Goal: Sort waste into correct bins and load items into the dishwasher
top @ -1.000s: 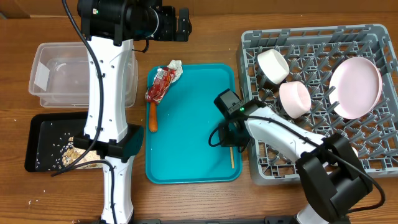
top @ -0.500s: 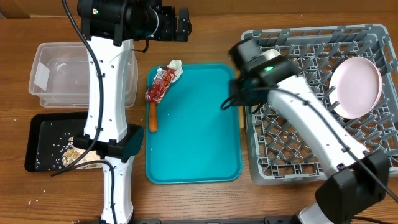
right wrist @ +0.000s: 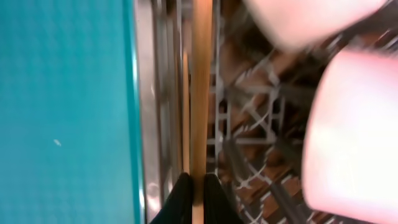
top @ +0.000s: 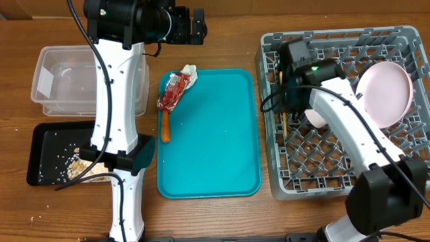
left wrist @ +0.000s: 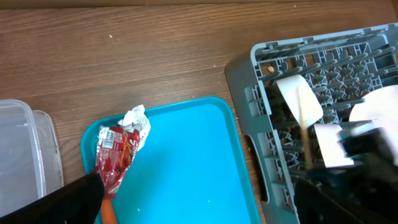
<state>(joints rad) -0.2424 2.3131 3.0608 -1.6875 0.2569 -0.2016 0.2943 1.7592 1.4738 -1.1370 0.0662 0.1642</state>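
My right gripper (top: pixel 285 107) is shut on thin wooden chopsticks (right wrist: pixel 200 93) and holds them over the left part of the grey dishwasher rack (top: pixel 267 144). A pale pink plate (top: pixel 386 91) stands in the rack at the right. A small white bowl (top: pixel 314 119) peeks out beside my right arm, and a white cup (left wrist: pixel 298 96) sits near the rack's corner. A red wrapper (top: pixel 172 93), a white napkin (top: pixel 189 70) and an orange stick (top: pixel 164 128) lie at the teal tray's left edge. My left gripper (left wrist: pixel 199 211) hangs open high over the tray.
The teal tray (top: pixel 215 148) fills the middle of the table. A clear tub (top: pixel 47 81) stands at the left. The black tray (top: pixel 41 144) in front of it holds beige food scraps (top: pixel 77 163). My left arm's white links rise between them and the teal tray.
My right arm has lifted the chopsticks off the teal tray's right edge and swung them up and to the right over the rack. The left arm has not moved.
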